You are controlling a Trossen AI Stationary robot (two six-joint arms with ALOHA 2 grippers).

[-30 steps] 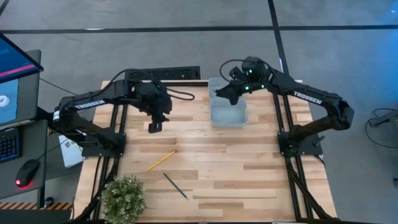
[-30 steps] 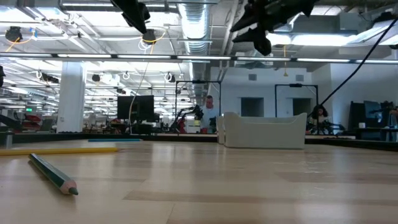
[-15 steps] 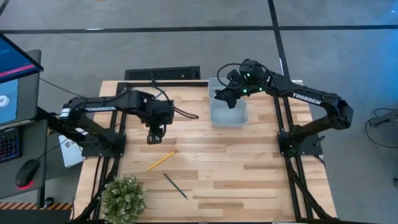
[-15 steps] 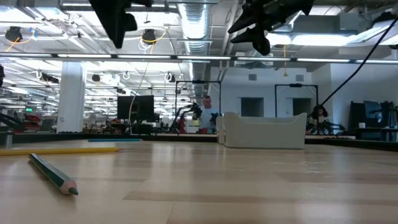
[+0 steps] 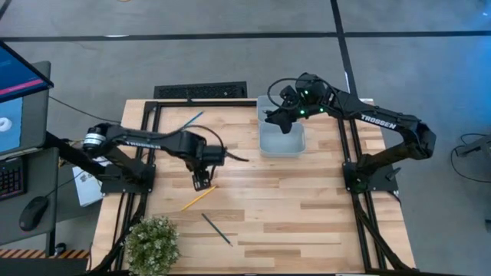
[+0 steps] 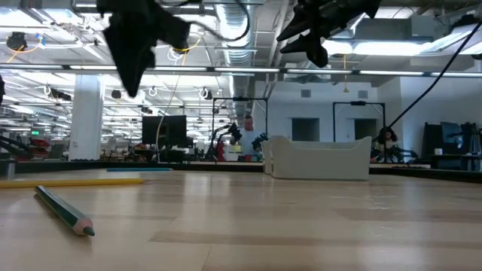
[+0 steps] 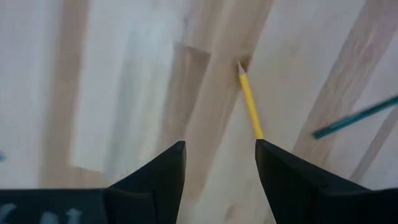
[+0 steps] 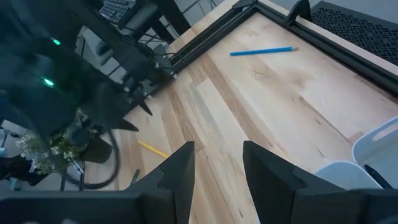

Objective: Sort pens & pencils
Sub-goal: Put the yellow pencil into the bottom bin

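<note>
left gripper (image 5: pixel 200 182): over the wooden table (image 5: pixel 322 207), just above the upper end of the yellow pencil (image 5: pixel 198 198); fingers (image 7: pixel 155 180) spread with a clear gap, nothing between them; wrist view shows bare wood in the gap and the pencil's sharpened tip just beyond the fingers
right gripper (image 5: pixel 270 116): up in the air over the far-left part of the white bin (image 5: pixel 282 142); fingers (image 8: pixel 177 171) apart, nothing held
yellow pencil: flat on the table, slanted, left of centre, between the left gripper and the potted plant (image 5: pixel 152 242)
green pencil (image 5: pixel 216 229): flat on the table, below and right of the yellow one, apart from it; low view shows it closest to the camera, tip toward the lens
blue pencil (image 5: pixel 192 119): near the table's far edge, left of the bin, well apart from the other two; lying slanted
white bin: far-centre of the table, open top; contents can't be made out
potted plant: near-left corner of the table
keyboard (image 5: pixel 201 90): dark, just beyond the table's far edge
room: person (image 6: pixel 249 128) far back in the low view, past the table
</note>
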